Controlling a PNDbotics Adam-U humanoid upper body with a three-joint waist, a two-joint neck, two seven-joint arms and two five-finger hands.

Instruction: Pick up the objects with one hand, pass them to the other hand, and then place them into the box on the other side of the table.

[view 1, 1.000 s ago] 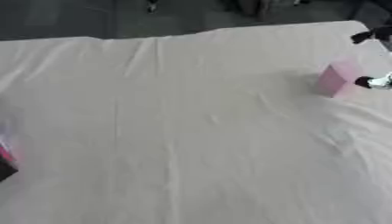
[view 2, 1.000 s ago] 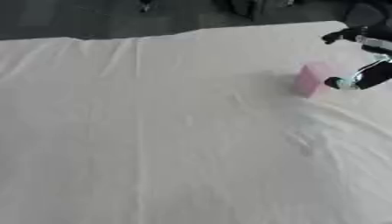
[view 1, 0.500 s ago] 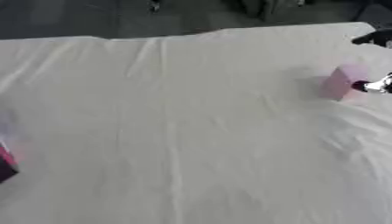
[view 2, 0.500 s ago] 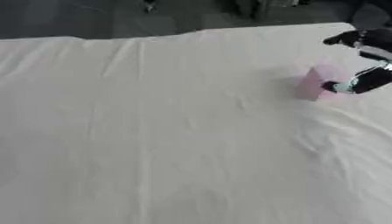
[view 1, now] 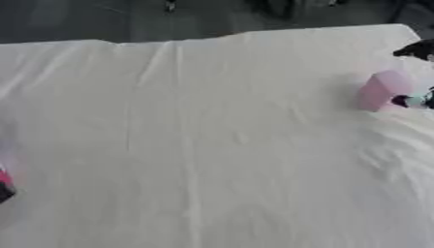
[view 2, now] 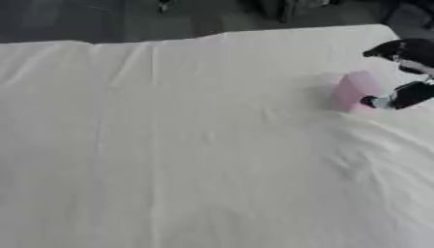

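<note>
The right hand (view 2: 407, 72) is cut off by the right edge beside the blurred pink block (view 2: 354, 90); contact between them cannot be told. At the left edge, only a red-and-dark sliver (view 1: 4, 185) shows, unidentifiable.

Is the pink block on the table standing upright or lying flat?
Upright, slightly tilted: the pink block stands taller than wide on the white cloth, with the right hand beside it.
</note>
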